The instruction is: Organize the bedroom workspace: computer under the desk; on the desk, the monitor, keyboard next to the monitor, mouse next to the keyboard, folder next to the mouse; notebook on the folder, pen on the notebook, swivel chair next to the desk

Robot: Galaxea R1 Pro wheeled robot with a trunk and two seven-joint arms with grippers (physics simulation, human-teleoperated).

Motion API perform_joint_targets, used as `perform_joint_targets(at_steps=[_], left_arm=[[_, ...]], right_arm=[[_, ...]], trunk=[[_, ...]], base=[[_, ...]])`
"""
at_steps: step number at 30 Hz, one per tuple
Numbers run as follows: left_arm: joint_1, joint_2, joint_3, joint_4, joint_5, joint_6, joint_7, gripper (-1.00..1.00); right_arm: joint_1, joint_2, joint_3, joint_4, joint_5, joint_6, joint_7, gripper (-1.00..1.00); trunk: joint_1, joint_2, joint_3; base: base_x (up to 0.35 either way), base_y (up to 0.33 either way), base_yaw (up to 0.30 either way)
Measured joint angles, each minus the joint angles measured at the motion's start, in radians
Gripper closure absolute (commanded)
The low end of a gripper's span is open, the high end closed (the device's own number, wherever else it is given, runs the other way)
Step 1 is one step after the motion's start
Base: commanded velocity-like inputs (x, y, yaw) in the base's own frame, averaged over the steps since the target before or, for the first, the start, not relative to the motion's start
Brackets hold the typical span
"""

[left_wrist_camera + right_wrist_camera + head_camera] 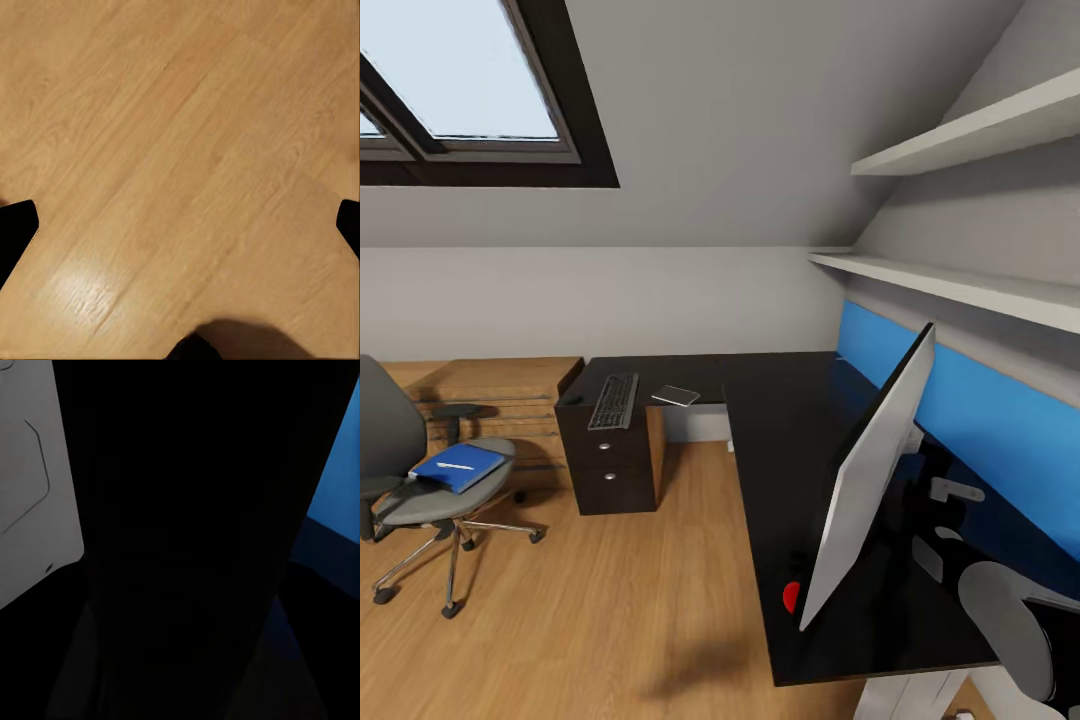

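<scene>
Folder (457,467) lies on the chair (420,480) left of the tabletop (790,450), pen atop, awaiting fetching; left gripper (180,225) spread over floor, right one holding the monitor.

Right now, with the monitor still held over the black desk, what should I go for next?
Probably set the monitor down on the desk first, then turn and roll toward the grey swivel chair: the bright blue folder lies on its seat with a thin white pen on top, away from the black L-shaped desk, where the dark keyboard already lies.
</scene>
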Motion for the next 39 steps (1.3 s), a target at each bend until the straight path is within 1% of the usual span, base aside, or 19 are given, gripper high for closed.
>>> perform_joint_targets(at_steps=[1,3,5,6,10,12,14,16,18,21,29,31,32,33,35,36,37,38,39], left_arm=[[0.000,0.001,0.013,0.001,0.000,-0.008,0.000,-1.00],[0.000,0.003,0.050,0.007,0.000,-0.051,0.000,-1.00],[0.000,0.004,0.068,0.017,0.001,-0.092,0.000,-1.00],[0.000,0.004,0.072,0.020,0.001,-0.100,-0.001,-1.00],[0.000,0.005,0.076,0.023,0.001,-0.112,-0.001,-1.00],[0.000,0.007,0.077,0.024,0.001,-0.113,-0.001,-1.00],[0.000,0.013,0.078,0.024,0.001,-0.115,-0.001,-1.00],[0.000,0.016,0.079,0.024,0.001,-0.115,0.000,-1.00],[0.000,0.019,0.079,0.024,0.001,-0.116,0.000,-1.00],[0.000,0.030,0.079,0.024,0.002,-0.115,0.000,-1.00],[0.000,0.046,0.081,0.027,0.003,-0.114,0.000,-1.00],[0.000,0.047,0.086,0.038,0.004,-0.115,0.000,-1.00],[0.000,0.048,0.100,0.053,0.004,-0.114,-0.003,-1.00],[0.000,0.048,0.103,0.056,0.004,-0.114,-0.004,-1.00],[0.000,0.047,0.107,0.070,0.004,-0.114,-0.006,-1.00],[0.000,0.034,0.102,0.159,-0.004,-0.141,-0.032,-1.00],[0.001,0.029,0.106,0.325,0.001,-0.171,-0.062,-1.00],[0.000,0.025,0.105,0.373,0.003,-0.210,-0.116,-1.00],[0.000,0.022,0.103,0.396,0.005,-0.251,-0.175,-1.00]], right_arm=[[0.000,0.000,0.001,0.000,0.000,0.000,0.000,1.00],[0.000,0.000,0.001,0.000,-0.001,0.000,-0.001,1.00],[0.000,0.000,0.001,0.000,-0.002,0.000,-0.001,1.00],[0.000,0.000,0.001,0.000,-0.002,0.000,-0.001,1.00],[0.000,0.000,-0.005,-0.001,0.005,0.001,0.001,1.00],[0.000,0.000,0.000,0.001,-0.001,0.000,0.000,1.00],[0.000,0.000,0.007,0.003,-0.009,-0.002,-0.001,1.00],[0.000,0.000,0.000,0.002,-0.007,-0.002,-0.001,1.00],[0.000,0.000,0.002,0.002,-0.007,-0.002,-0.001,1.00],[0.000,0.000,0.001,0.000,0.004,0.001,0.001,1.00],[0.000,0.000,-0.002,0.000,0.003,0.001,0.000,1.00],[0.000,0.000,-0.001,0.000,0.002,0.000,0.000,1.00],[0.000,0.000,0.000,0.000,-0.001,0.000,-0.001,1.00],[0.000,0.000,-0.005,0.000,0.003,0.000,0.001,1.00],[0.000,0.001,-0.001,0.000,0.001,0.000,0.000,1.00],[0.000,0.002,0.013,0.002,-0.012,-0.004,-0.003,1.00],[0.000,0.003,0.016,0.002,-0.013,-0.005,-0.003,1.00],[0.000,0.003,0.017,0.002,-0.014,-0.005,-0.003,1.00],[0.000,0.003,0.016,0.002,-0.014,-0.005,-0.003,1.00]], trunk=[[0.000,0.000,0.000],[0.000,0.000,0.000],[0.000,0.000,0.000],[0.000,0.000,0.000],[0.000,0.000,0.000],[0.000,0.000,0.000],[0.000,0.000,0.000],[0.000,0.000,0.000],[0.000,0.000,0.000],[0.000,0.000,0.000],[0.000,0.000,0.000],[0.000,0.000,0.000],[0.000,0.000,0.000],[0.000,0.000,0.000],[0.000,0.000,0.000],[0.000,0.000,0.000],[0.000,0.000,0.000],[0.000,0.000,0.000],[0.000,0.000,0.000]], base=[[0.000,-0.004,0.000],[0.000,-0.002,0.000],[0.000,0.000,0.000],[0.000,0.000,0.000],[0.009,-0.052,0.000],[0.106,-0.147,0.000],[0.134,-0.141,0.000],[0.075,-0.079,0.000],[0.031,-0.050,0.000],[0.014,-0.149,0.000],[0.003,-0.214,0.000],[0.000,-0.085,0.000],[0.000,-0.035,0.000],[0.000,-0.022,0.000],[0.000,-0.007,0.000],[0.000,0.000,0.000],[0.000,0.000,0.000],[0.000,0.000,0.000],[0.000,0.000,0.000]])
